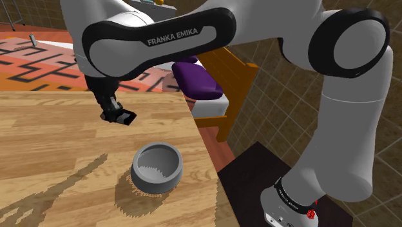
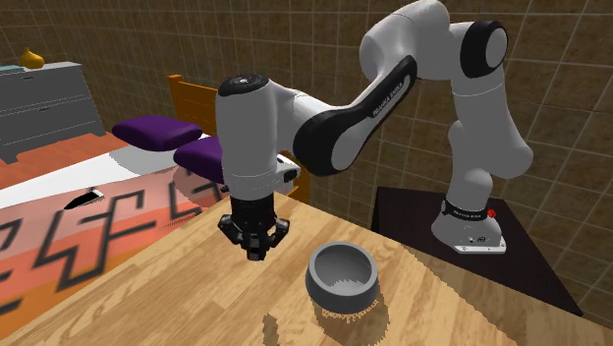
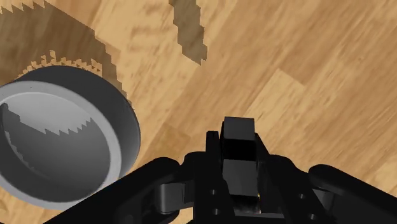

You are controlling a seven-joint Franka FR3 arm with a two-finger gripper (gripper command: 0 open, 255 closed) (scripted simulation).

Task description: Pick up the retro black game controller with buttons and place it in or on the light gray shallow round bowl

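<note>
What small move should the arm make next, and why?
Probably shift the tool sideways until it hangs over the bowl: it clasps the black controller above the wooden table beside the bowl, which is empty.

Below me: light wooden table (image 1: 64,142), plank grain. Grey round bowl (image 1: 156,177) stands upright on it, near its edge at shoulder view's right, shadow alongside.
</note>
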